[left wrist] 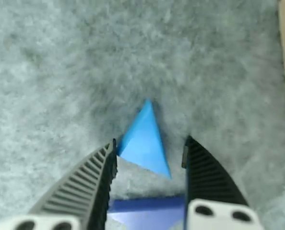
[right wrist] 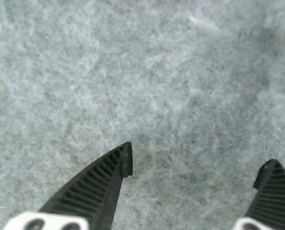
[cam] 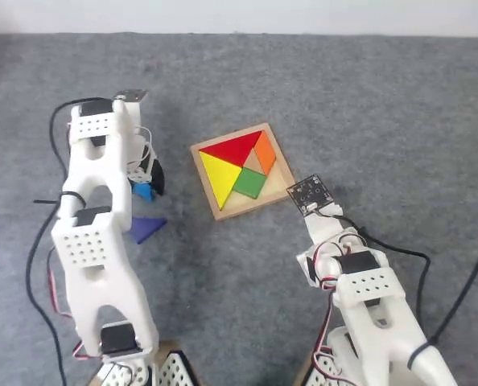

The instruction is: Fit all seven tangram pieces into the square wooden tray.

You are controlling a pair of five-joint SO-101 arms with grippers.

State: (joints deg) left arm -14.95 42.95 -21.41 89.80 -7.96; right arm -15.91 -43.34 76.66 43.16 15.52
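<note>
My left claw (left wrist: 150, 143) stands apart, low over the bench (cam: 368, 104), one finger on each side of the light blue triangle (left wrist: 145, 139), neither touching it as far as I can tell. The triangle lies flat on the grey felt toward the bench's left edge, its sharp tip pointing away from me. The dark blue piece (left wrist: 147, 211) lies just beside it on the nearer side. I judge the triangle light, stiff and thin, with smooth painted faces. Its slanted edges could squirt it out of a pinch, so I would close across the wide part, not the tip, and press down into the felt to get under its edges. Farther out, near the bench's middle, sits the tray (cam: 223, 211). It holds the red (cam: 235, 149), yellow (cam: 217, 177), green (cam: 249, 183) and orange (cam: 265, 151) pieces, with bare wood left along its near right side. My right claw (right wrist: 200, 158) hangs wide apart over bare felt by the tray's near right corner.
</note>
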